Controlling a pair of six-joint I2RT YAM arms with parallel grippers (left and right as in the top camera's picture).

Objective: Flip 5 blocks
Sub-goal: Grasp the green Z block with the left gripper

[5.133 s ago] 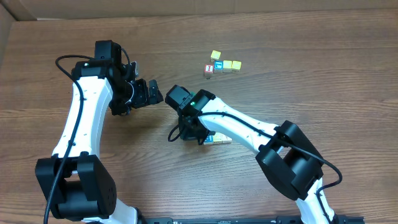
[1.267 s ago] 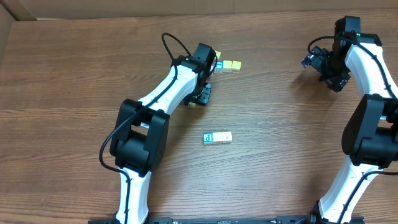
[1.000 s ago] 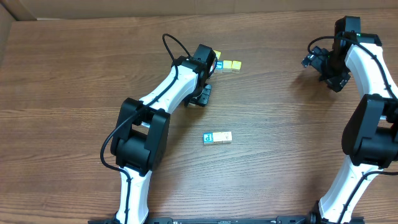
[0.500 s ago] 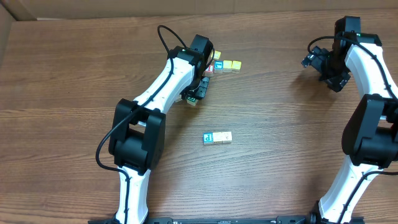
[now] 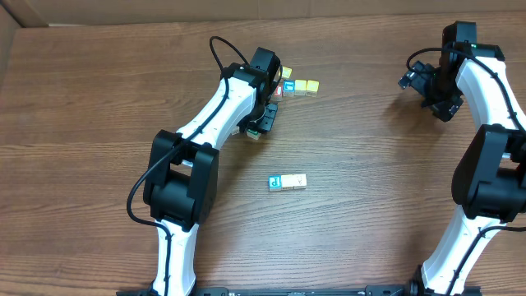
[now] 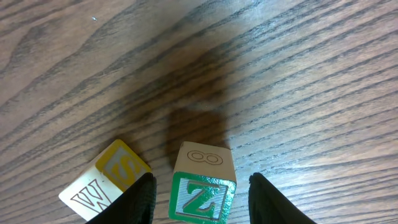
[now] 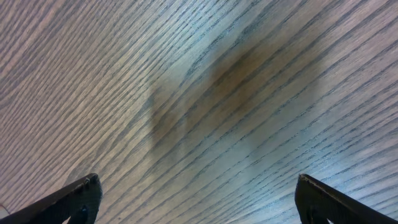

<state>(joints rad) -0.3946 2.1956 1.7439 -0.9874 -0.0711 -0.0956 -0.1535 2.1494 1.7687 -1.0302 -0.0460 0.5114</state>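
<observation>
Green Z block (image 6: 202,186) sits on the table (image 6: 280,74), between the left gripper (image 6: 202,202) fingers (image 6: 142,199) (thin gap each side, not clamped). White-topped W cube (image 6: 107,182) just beside it. Teal P block (image 5: 276,182) mid-table, well apart. Right gripper (image 7: 202,202) splayed wide, holding nothing, at far right.
</observation>
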